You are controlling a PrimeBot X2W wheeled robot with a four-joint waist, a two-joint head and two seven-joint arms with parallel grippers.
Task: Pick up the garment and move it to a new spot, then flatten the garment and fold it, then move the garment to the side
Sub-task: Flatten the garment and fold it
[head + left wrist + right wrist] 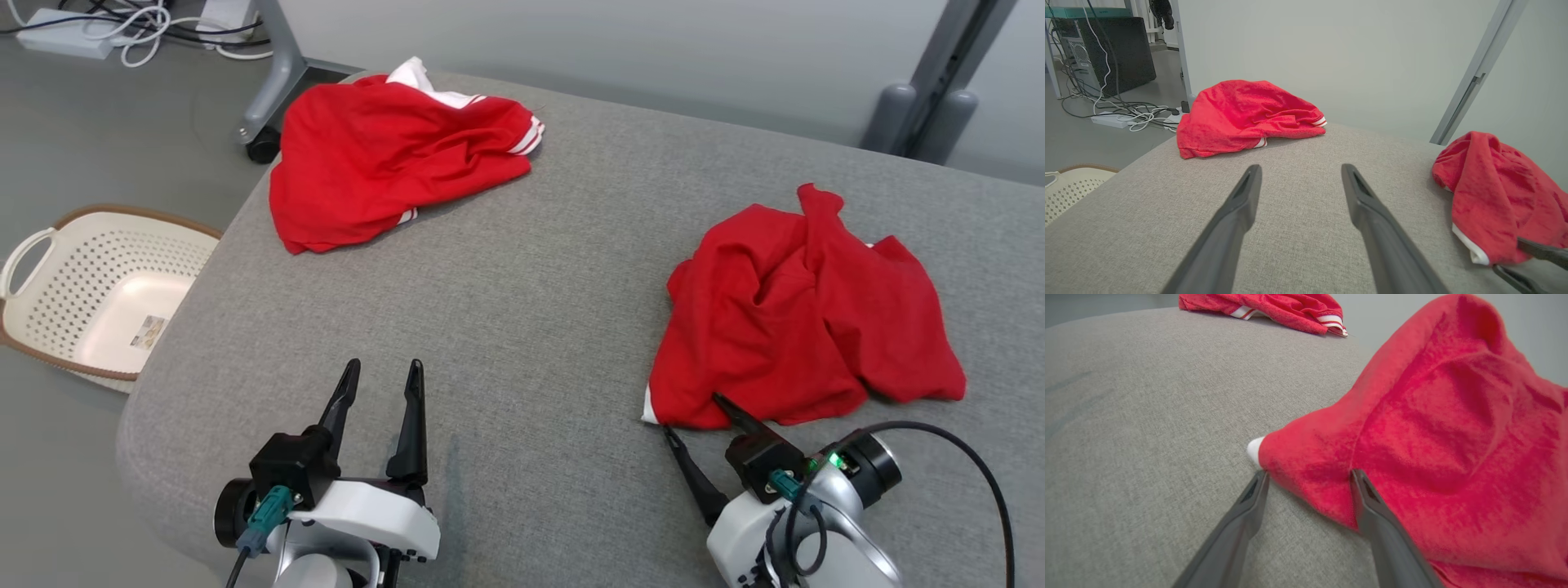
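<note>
A crumpled red garment [800, 318] [1494, 196] [1433, 437] lies on the right of the grey padded table [522, 310]. Its near-left corner shows a white trim. My right gripper [692, 414] [1309, 474] [1506, 254] is open, with its two fingers straddling that corner; one finger rests on the cloth, the other on the table beside it. Over bare table at the front left, my left gripper [384, 363] [1300, 167] stands open and holds nothing. A second red garment [392, 155] [1245, 114] [1274, 306] with white stripes lies bunched at the far left corner.
A white perforated basket [82, 269] [1069, 183] stands on the floor left of the table. Cables and a power strip [65, 37] lie on the floor beyond, near a wheeled grey leg [265, 122]. A wide bare stretch of table lies between the two garments.
</note>
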